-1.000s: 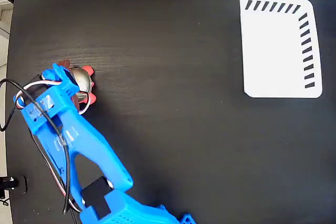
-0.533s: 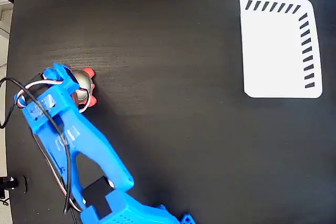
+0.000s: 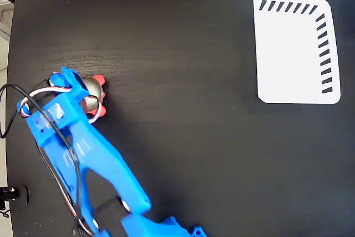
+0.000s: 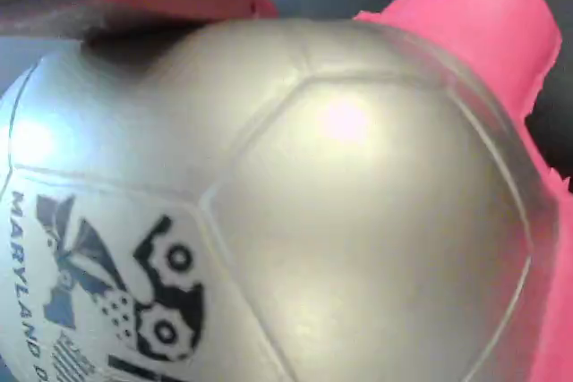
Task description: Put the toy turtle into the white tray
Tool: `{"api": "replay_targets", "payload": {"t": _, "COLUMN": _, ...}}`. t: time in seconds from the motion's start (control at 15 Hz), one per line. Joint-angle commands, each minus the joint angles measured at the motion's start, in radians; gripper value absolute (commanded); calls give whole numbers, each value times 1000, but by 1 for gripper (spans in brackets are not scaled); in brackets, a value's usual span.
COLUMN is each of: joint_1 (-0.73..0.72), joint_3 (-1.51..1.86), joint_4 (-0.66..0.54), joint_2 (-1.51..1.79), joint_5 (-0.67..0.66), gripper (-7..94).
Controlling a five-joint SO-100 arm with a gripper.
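Observation:
In the fixed view the toy turtle (image 3: 93, 94) is at the left of the black table, its silver shell and red legs peeking out from under my blue gripper (image 3: 77, 90). The gripper is shut on the turtle, and its fingertips are hidden behind the arm's own body. In the wrist view the shiny silver shell (image 4: 295, 203) with a dark printed mark fills the picture, with a red-pink limb (image 4: 483, 33) at the top right. The white tray (image 3: 294, 48), with dark diagonal stripes along its top and right edges, lies flat at the far upper right, well apart from the turtle.
The blue arm (image 3: 94, 154) runs from the lower left up to the gripper, with black and white cables (image 3: 22, 101) looping beside it. The table's left edge (image 3: 12, 54) is close to the gripper. Bare black tabletop (image 3: 183, 92) lies between the turtle and the tray.
The gripper and the turtle have shifted together a little to the right and down in the fixed view. The tray has not moved.

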Motion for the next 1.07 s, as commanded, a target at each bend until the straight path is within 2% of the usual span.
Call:
{"api": "replay_targets", "payload": {"t": 0.0, "joint_1": 32, "joint_3": 44, "joint_4": 28, "joint_2": 330, "joint_5": -12, "gripper": -4}}
{"api": "replay_targets", "payload": {"t": 0.4, "joint_1": 253, "joint_3": 61, "joint_4": 216, "joint_2": 661, "joint_5": -141, "gripper": -4}}
{"api": "replay_targets", "payload": {"t": 0.67, "joint_1": 572, "joint_3": -78, "joint_4": 316, "joint_2": 611, "joint_5": -288, "gripper": -4}}
{"api": "replay_targets", "payload": {"t": 1.0, "joint_1": 937, "joint_3": -311, "joint_4": 321, "joint_2": 451, "joint_5": -399, "gripper": -4}}
